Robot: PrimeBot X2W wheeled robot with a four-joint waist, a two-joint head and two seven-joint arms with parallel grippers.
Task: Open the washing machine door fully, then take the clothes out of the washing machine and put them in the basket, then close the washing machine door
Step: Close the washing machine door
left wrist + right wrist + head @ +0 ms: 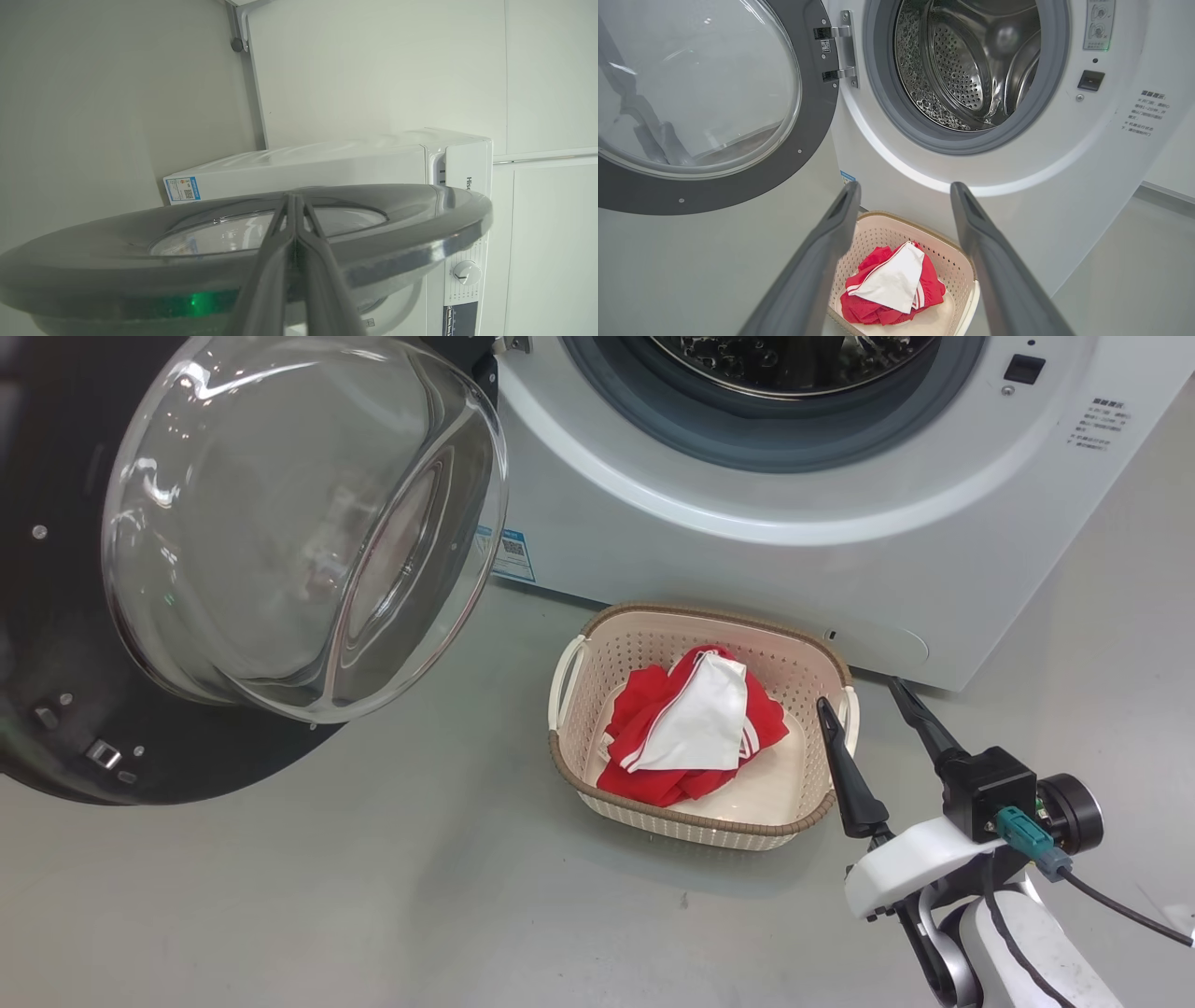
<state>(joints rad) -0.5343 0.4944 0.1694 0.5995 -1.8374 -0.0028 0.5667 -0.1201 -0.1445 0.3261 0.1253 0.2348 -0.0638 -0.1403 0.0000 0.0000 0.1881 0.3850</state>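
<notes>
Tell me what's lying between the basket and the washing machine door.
Only bare grey floor separates basket and door, in the head view.

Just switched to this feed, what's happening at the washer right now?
The washing machine door is swung open, and the part of the drum that shows holds no fabric. The red and white clothes lie in the basket on the floor in front of the washing machine. The right hand is open and holds nothing, by the basket's right rim. The left hand is shut, its fingers laid across the door's outer face. Closing the door is what remains.
</notes>
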